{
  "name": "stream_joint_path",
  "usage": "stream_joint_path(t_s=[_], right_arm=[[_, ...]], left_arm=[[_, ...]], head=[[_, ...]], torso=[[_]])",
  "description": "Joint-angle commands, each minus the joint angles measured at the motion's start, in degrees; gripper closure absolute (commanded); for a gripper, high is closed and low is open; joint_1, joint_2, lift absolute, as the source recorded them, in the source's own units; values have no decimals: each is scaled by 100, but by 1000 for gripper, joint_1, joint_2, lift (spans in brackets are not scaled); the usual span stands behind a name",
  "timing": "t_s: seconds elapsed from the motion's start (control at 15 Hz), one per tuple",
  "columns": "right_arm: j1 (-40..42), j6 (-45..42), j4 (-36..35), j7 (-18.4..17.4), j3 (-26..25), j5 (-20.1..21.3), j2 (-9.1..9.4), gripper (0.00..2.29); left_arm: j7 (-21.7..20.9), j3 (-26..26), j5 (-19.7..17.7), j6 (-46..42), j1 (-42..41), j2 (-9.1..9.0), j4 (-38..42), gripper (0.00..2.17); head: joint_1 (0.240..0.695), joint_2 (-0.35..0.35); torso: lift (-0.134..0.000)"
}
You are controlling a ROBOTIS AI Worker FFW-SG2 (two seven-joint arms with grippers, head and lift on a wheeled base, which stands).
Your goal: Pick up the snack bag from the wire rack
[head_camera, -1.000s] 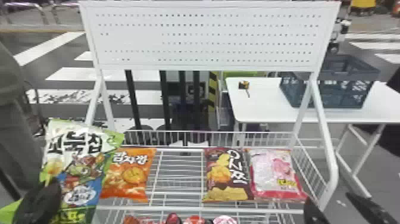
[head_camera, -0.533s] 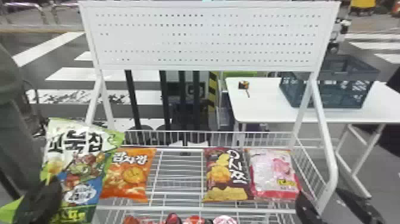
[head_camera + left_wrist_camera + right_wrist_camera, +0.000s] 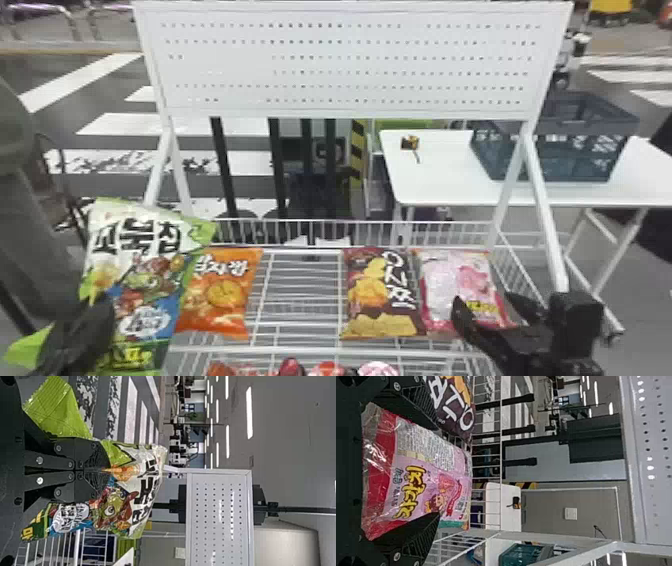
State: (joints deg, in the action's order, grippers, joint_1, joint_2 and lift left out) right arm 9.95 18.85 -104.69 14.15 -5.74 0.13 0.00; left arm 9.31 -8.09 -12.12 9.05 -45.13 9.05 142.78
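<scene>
1. The right gripper (image 3: 484, 301) has its two black fingers (image 3: 421, 538) spread well apart, with the pink snack bag (image 3: 442, 280) between them; whether either one touches it, I cannot tell.
2. That bag lies on the right part of the wire rack (image 3: 310, 350). Its front carries bold yellow lettering outlined in dark, smaller red writing, a cartoon face and a panel of fine print, with a red band at one end.
3. The left gripper (image 3: 82, 327) is pinching the green snack bag (image 3: 150, 265), its fingers (image 3: 93, 457) closed together on the packet. It holds the bag up at the rack's left end. Thick black characters stand on white, a cartoon figure sits below, then a white oval with writing on blue, and yellow letters on dark green.
4. Just left of the pink packet lies the dark brown bag (image 3: 385, 310), white characters running down it beside pictured chips.
5. The orange bag (image 3: 220, 310) lies on the left part, partly behind the green one, with pale lettering above a round chip.
6. Red and pink packets (image 3: 325, 370) show below the front rail, their labels too cut off to make out.
7. Beyond, a white table (image 3: 440, 182) bears a dark crate (image 3: 565, 162).
</scene>
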Motion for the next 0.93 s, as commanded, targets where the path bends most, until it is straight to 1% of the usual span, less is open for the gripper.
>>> stream_joint_path(t_s=[0.0, 0.2, 0.27, 0.33, 0.4, 0.47, 0.53, 0.87], right_arm=[[-476, 63, 634, 26, -14, 198, 5, 134], [-705, 168, 986, 61, -41, 304, 5, 154], [-749, 291, 1030, 96, -41, 365, 5, 218], [-758, 502, 1003, 140, -41, 409, 5, 417], [-749, 590, 959, 193, -41, 427, 5, 859], [-722, 678, 889, 193, -14, 453, 5, 1730], [-696, 748, 810, 176, -6, 471, 5, 2209], [-555, 819, 520, 9, 38, 462, 5, 2246]], left_arm=[[1, -9, 8, 23, 31, 0, -40, 1713], [-8, -9, 8, 23, 66, 9, -83, 1713], [-8, 0, 8, 23, 84, 9, -101, 1713], [-8, 0, 8, 23, 92, 18, -110, 1713], [-8, 0, 8, 40, 101, 18, -119, 1713], [-8, 9, 8, 40, 110, 18, -127, 1713], [-8, 9, -1, 58, 110, 18, -127, 1713], [-8, 9, -18, 93, 84, 27, -119, 1713]], head=[[499, 0], [499, 0], [499, 0], [499, 0], [499, 0], [499, 0], [499, 0], [499, 0]], torso=[[0], [0], [0], [0], [0], [0], [0], [0]])
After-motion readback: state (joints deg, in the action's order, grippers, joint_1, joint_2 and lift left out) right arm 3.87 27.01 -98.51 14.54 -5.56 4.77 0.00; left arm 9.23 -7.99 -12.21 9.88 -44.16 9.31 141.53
